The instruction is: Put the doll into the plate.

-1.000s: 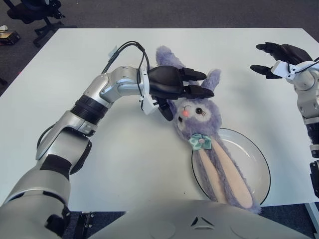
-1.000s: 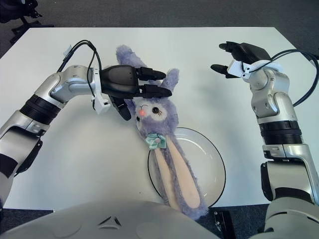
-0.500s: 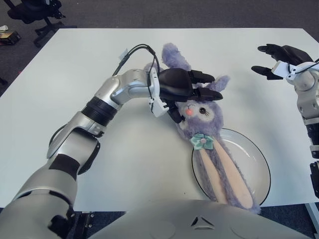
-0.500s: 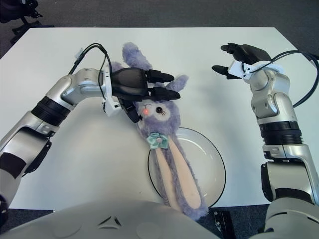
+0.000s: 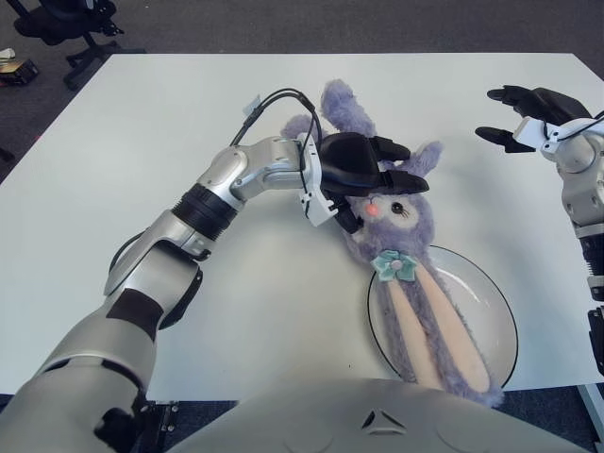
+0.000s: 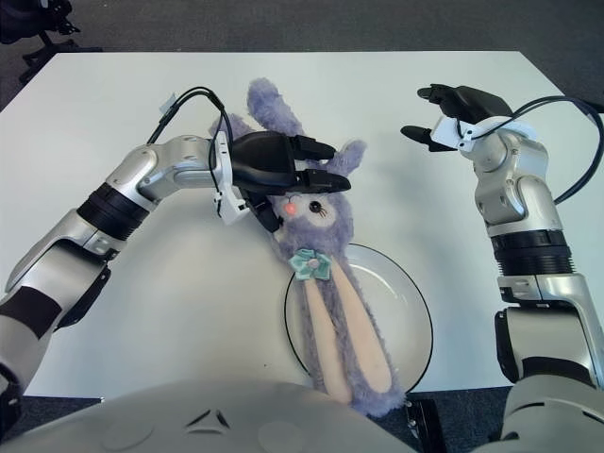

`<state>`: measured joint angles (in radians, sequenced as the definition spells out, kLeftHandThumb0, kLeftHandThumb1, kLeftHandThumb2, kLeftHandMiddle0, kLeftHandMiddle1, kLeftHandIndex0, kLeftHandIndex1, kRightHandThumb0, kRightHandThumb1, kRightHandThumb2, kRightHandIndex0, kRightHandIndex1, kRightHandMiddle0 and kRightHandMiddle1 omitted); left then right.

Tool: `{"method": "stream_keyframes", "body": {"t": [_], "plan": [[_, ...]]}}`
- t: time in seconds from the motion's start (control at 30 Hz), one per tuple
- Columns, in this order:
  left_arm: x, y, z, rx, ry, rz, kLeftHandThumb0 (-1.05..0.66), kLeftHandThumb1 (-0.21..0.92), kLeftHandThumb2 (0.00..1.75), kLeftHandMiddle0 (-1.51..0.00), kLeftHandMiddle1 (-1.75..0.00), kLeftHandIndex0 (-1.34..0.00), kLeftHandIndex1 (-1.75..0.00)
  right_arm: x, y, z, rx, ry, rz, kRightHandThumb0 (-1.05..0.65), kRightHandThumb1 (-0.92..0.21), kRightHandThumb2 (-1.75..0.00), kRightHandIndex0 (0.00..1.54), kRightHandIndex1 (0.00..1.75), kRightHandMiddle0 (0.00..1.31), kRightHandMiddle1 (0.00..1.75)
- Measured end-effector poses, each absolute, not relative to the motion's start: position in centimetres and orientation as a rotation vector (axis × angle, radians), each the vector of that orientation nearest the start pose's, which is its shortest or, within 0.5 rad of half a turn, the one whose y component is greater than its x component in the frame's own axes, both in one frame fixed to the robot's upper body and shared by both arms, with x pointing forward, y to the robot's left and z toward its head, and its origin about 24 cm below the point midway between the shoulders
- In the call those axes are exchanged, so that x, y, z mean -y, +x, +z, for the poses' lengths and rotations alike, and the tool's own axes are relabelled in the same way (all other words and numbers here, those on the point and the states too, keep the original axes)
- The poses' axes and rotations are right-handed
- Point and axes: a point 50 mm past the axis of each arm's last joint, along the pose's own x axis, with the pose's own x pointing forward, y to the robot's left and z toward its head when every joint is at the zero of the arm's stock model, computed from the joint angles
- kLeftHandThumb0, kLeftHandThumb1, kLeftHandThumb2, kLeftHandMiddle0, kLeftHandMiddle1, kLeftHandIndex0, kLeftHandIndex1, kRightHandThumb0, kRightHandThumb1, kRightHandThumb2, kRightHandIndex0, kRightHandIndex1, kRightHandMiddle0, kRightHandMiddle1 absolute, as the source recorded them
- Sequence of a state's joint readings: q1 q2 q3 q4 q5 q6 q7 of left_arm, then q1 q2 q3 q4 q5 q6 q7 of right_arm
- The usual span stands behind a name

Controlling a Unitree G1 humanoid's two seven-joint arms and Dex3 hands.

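The doll [image 5: 404,225] is a purple plush rabbit with a teal bow and long peach-lined ears. Its ears lie across the clear glass plate [image 5: 493,304] at the front right and reach past the plate's near rim. Its head and body are on the table just behind the plate. My left hand [image 5: 385,189] is open over the doll's head, with fingers over the top and the thumb under the face. My right hand [image 6: 440,114] is open above the table's far right, apart from the doll.
The white table [image 5: 142,142] fills the view, and its front edge runs just below the plate. A black cable [image 5: 274,99] loops over my left wrist. An office chair [image 5: 66,24] stands on the dark floor beyond the far left corner.
My left hand has moved the doll's head to the right and a little nearer the plate. The ears slid further across the plate, which shifted slightly right. The right hand stayed put.
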<state>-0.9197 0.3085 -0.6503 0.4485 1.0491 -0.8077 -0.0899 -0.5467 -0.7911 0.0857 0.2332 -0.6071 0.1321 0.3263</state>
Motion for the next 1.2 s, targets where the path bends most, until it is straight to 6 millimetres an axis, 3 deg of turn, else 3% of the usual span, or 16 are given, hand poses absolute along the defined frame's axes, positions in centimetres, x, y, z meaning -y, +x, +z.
{"method": "stream_keyframes", "body": {"t": [0.07, 0.13, 0.23, 0.4, 0.7, 0.8, 0.93, 1.03, 1.2], "plan": [[0.1, 30.1, 14.2, 1.211, 1.622, -1.083, -0.78, 0.92, 0.46, -0.51, -0.23, -0.4, -0.07, 27.4, 33.4, 18.7, -0.057, -1.372, 0.009, -0.66, -0.92, -0.6, 0.53, 0.01, 0.41, 0.04], [0.2, 30.2, 14.1, 1.233, 1.629, -1.069, -0.76, 0.92, 0.44, -0.43, -0.44, -0.45, -0.05, 27.4, 33.4, 18.6, -0.059, -1.373, 0.009, -0.66, -0.92, -0.6, 0.54, 0.01, 0.42, 0.04], [0.2, 30.4, 14.1, 1.26, 1.636, -1.051, -0.73, 0.92, 0.39, -0.28, -0.91, -0.5, -0.03, 27.4, 33.3, 18.6, -0.062, -1.372, 0.011, -0.66, -0.92, -0.6, 0.55, 0.02, 0.42, 0.04], [0.0, 30.5, 14.0, 1.289, 1.654, -1.039, -0.7, 0.92, 0.35, -0.2, -1.18, -0.51, -0.01, 27.4, 33.2, 18.5, -0.066, -1.371, 0.014, -0.65, -0.92, -0.6, 0.55, 0.02, 0.42, 0.04], [-0.2, 30.8, 13.8, 1.3, 1.734, -1.048, -0.67, 0.92, 0.3, -0.19, -1.28, -0.46, 0.0, 27.4, 33.2, 18.8, -0.054, -1.368, 0.011, -0.63, -0.92, -0.62, 0.57, 0.02, 0.43, 0.04], [-0.3, 31.1, 13.7, 1.303, 1.747, -1.043, -0.56, 0.92, 0.21, -0.31, -0.93, -0.45, 0.0, 27.5, 33.1, 18.9, -0.052, -1.368, 0.009, -0.63, -0.92, -0.62, 0.57, 0.02, 0.43, 0.03], [-0.5, 31.4, 13.5, 1.324, 1.756, -1.032, -0.23, 0.92, 0.14, -0.5, -0.41, -0.46, 0.0, 27.5, 33.1, 19.1, -0.048, -1.364, 0.011, -0.62, -0.92, -0.62, 0.58, 0.02, 0.43, 0.03], [-0.6, 31.6, 13.4, 1.334, 1.759, -1.026, -0.09, 0.92, 0.21, -0.58, -0.18, -0.46, 0.0, 27.5, 33.1, 19.2, -0.046, -1.354, 0.019, -0.62, -0.92, -0.62, 0.59, 0.02, 0.43, 0.03], [-0.8, 31.7, 13.3, 1.349, 1.766, -1.021, -0.02, 0.91, 0.26, -0.63, -0.06, -0.46, 0.0, 27.4, 33.0, 19.4, -0.04, -1.337, 0.039, -0.61, -0.92, -0.62, 0.61, 0.03, 0.43, 0.03]]}}
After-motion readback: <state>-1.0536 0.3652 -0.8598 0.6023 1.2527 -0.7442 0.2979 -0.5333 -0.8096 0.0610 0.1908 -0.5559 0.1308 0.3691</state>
